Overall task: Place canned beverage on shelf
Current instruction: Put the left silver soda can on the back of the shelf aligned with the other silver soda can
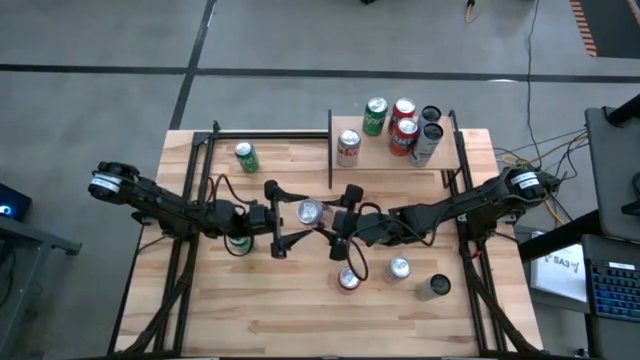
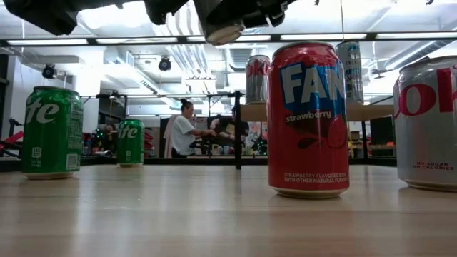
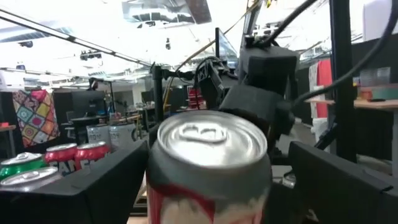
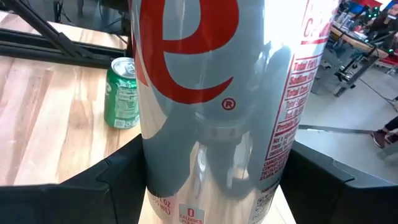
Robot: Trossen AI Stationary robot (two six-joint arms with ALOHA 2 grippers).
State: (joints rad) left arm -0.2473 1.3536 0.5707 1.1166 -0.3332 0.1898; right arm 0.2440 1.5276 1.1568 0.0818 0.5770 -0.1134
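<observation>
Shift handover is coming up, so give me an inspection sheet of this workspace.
Surface: wooden table; no spills seen.
Job's things: silver can held above the table; shelf at the far right carries six cans.
Clutter: five loose cans on the table.
Grippers: right gripper shut on the silver can; left gripper open around it.
Cables: loose cables off the table's right edge.
Surroundings: people in the room beyond.

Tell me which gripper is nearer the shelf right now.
Right. The right gripper, shut on the silver can at table centre, sits just off the shelf's left end. The left gripper, open around the same can, is farther to the left.
</observation>
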